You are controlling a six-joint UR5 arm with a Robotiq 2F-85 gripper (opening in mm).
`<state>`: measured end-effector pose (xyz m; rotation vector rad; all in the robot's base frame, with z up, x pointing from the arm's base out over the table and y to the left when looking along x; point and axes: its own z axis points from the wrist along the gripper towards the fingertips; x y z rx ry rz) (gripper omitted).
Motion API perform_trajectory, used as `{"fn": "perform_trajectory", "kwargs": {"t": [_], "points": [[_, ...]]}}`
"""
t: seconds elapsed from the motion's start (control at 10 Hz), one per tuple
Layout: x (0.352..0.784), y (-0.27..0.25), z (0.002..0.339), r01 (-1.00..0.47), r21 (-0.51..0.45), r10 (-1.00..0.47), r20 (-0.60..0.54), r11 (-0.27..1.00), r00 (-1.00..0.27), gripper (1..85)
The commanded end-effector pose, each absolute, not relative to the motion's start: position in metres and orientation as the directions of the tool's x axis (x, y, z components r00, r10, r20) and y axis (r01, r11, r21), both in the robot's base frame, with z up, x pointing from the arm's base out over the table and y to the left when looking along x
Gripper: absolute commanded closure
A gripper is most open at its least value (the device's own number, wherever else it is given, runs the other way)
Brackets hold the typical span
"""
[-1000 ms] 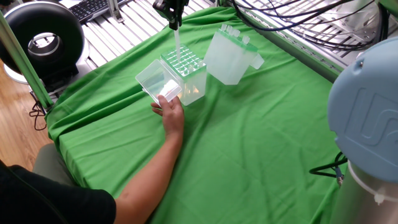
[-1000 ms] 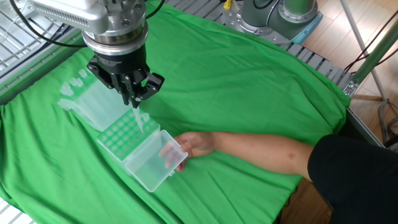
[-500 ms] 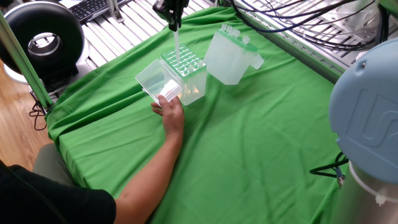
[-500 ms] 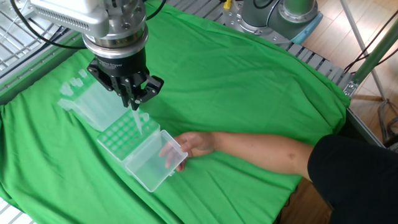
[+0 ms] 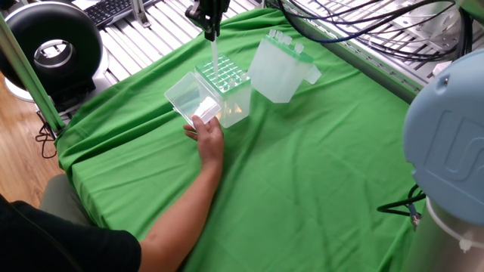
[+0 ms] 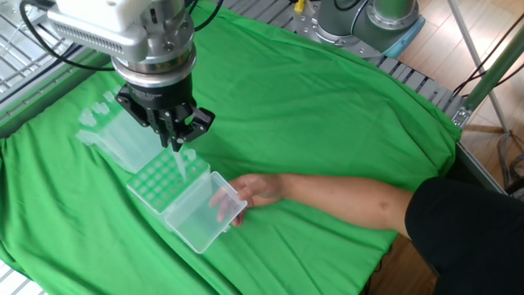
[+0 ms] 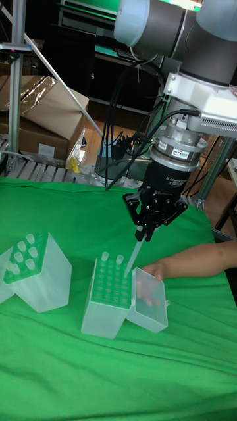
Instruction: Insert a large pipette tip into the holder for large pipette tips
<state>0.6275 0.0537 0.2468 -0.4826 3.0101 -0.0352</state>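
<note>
Tip (image 7: 133,252) hangs from pincer (image 7: 141,231); holder (image 7: 108,299) beneath

The table cloth (image 5: 302,174) is bright green. The tip box (image 7: 108,296) at frame centre is cloudy translucent plastic with a pale green top in a grid of holes; its lid (image 6: 196,215) is clear. The pipette tip (image 7: 133,253) is colourless. The gripper (image 7: 145,227) is black, under a silver collar. The sleeve (image 5: 53,242) at lower left is black.

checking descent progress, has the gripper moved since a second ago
Yes. In the other fixed view the gripper has shifted slightly down toward the holder's green grid, which stayed put.
</note>
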Motion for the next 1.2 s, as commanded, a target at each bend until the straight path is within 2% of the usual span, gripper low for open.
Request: {"fn": "perform_trajectory", "kwargs": {"t": [0.0, 0.1, 0.3, 0.7, 0.9, 1.1], "points": [[0.631, 0.058, 0.232, -0.349, -0.016, -0.349, -0.108, 0.937, -0.931, 62.0], [0.628, 0.058, 0.229, -0.355, -0.011, -0.355, -0.095, 0.935, -0.93, 55.3], [0.627, 0.057, 0.227, -0.364, -0.01, -0.364, -0.086, 0.931, -0.928, 50.3], [0.629, 0.039, 0.223, -0.374, -0.052, -0.377, -0.081, 0.926, -0.923, 53.3], [0.631, 0.018, 0.222, -0.389, -0.083, -0.395, -0.077, 0.917, -0.915, 59.7], [0.633, -0.019, 0.223, -0.446, -0.076, -0.452, -0.099, 0.892, -0.886, 57.7]]}}
